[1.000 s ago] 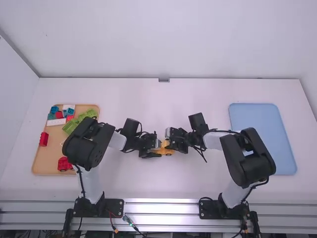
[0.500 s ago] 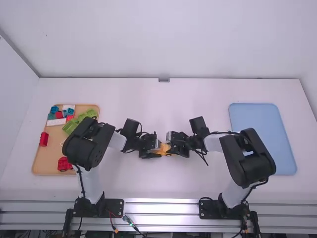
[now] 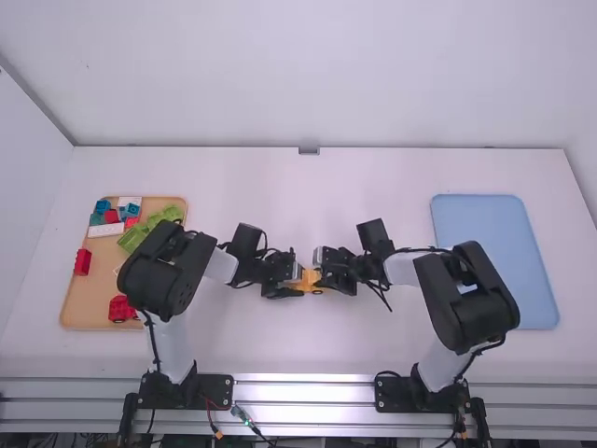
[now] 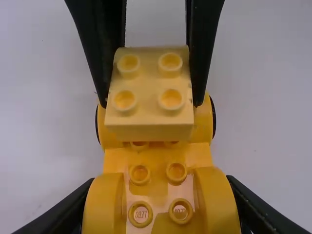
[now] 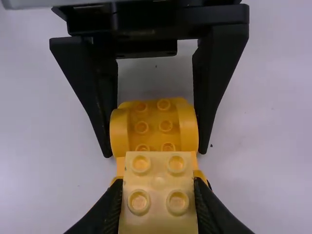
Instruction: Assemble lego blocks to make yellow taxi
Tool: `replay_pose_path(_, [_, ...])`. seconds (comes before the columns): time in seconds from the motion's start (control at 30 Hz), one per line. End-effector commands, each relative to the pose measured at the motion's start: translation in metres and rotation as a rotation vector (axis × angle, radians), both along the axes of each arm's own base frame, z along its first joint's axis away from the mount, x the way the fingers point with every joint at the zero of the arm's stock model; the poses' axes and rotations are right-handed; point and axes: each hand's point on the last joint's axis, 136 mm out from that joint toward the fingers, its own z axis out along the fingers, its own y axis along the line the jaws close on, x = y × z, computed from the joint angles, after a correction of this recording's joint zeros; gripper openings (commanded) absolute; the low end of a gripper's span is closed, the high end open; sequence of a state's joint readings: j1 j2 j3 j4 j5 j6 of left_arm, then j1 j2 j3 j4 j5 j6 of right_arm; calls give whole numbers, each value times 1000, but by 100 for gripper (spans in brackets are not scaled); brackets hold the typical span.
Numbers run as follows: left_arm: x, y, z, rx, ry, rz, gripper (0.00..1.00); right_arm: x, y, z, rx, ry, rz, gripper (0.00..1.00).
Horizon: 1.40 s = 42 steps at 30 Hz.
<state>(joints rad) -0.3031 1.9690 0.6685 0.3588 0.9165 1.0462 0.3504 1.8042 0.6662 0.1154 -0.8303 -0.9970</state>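
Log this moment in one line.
left gripper: shut on yellow wheeled plastic chassis | right gripper: shut on pale-yellow four-stud block, over chassis | seating: unclear

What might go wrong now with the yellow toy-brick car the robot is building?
The pale yellow square plastic block, held over the orange-yellow wheeled car base, might go down crooked and not click onto the studs.

The left gripper has its jaws on the base's rounded sides, so a hard push might make it slip or tip.

The right gripper works close to the left one, so they might bump.
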Motion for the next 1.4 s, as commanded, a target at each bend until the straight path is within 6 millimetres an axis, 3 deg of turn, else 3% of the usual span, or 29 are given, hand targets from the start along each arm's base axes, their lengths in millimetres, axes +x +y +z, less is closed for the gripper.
replay_pose_path(0.0, [-6,1,-6,1,16,-13,57,1,-3,-1,-19,-2,-16,0])
replay_pose_path(0.23, [-6,1,-6,0,16,-13,57,0,-4,-1,-20,2,-15,0])
replay_pose_path(0.3, [-6,1,-6,1,16,-12,57,0,-3,-1,-19,2,-15,6])
replay_pose_path(0.5, [-6,1,-6,1,17,-12,57,2,-2,0,-11,-7,-14,39])
replay_pose_path(0.8, [-6,1,-6,1,17,-12,57,4,-1,4,3,-20,-9,46])
replay_pose_path(0.97, [-6,1,-6,1,16,-12,58,6,6,24,98,-50,19,45])
replay_pose_path(1.03, [-6,1,-6,1,17,-12,57,7,6,38,140,-67,28,41])
replay_pose_path(1.17, [-6,1,-6,1,17,-12,58,7,6,41,146,-72,28,0])
replay_pose_path(1.37, [-6,1,-6,0,16,-12,57,0,5,21,56,-31,16,0])
